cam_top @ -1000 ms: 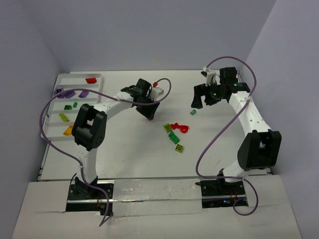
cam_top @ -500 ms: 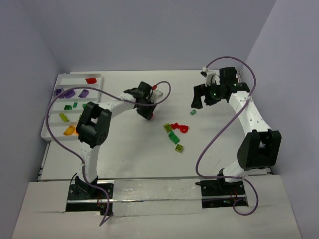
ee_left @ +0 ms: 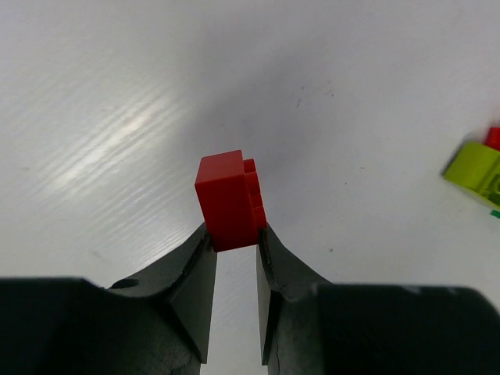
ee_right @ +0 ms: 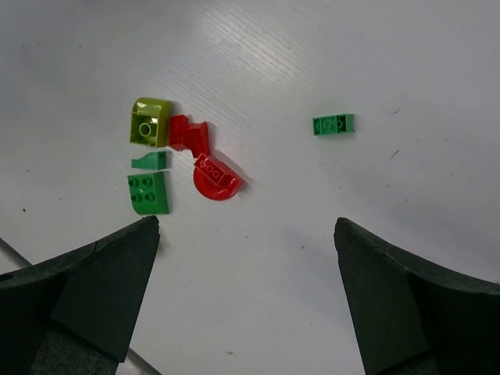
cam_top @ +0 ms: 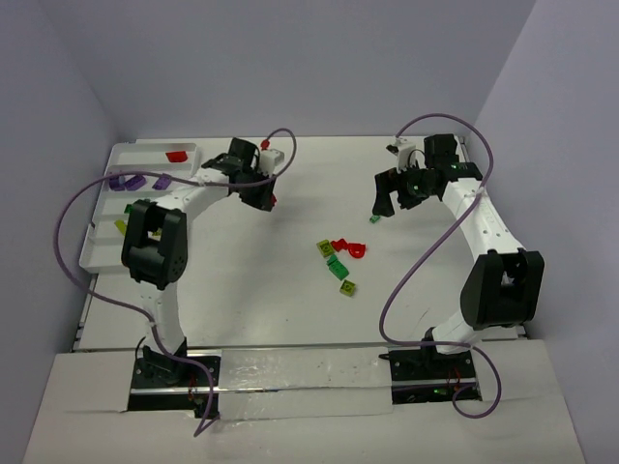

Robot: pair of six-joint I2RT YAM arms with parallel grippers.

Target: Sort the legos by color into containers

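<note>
My left gripper (ee_left: 234, 234) is shut on a small red lego (ee_left: 229, 201), which stands up from between its fingertips above the bare table. From above, that gripper (cam_top: 267, 196) hangs just right of the white tray of containers (cam_top: 116, 152). The tray holds a red lego (cam_top: 175, 156), purple legos (cam_top: 161, 181) and green and lime ones. My right gripper (ee_right: 246, 225) is wide open above the table with nothing between its fingers. Beyond it lie a lone green lego (ee_right: 333, 124) and a cluster of lime (ee_right: 150, 121), red (ee_right: 215, 176) and green (ee_right: 148, 193) legos.
From above, the loose cluster (cam_top: 338, 256) sits mid-table between the arms, and the lone green lego (cam_top: 373, 218) lies just below the right gripper (cam_top: 395, 198). Purple cables loop from both arms. Walls close in the table at the back and on both sides.
My left gripper shut on the red lego, then lifted it and carried it left and back toward the tray. The right arm has barely moved.
</note>
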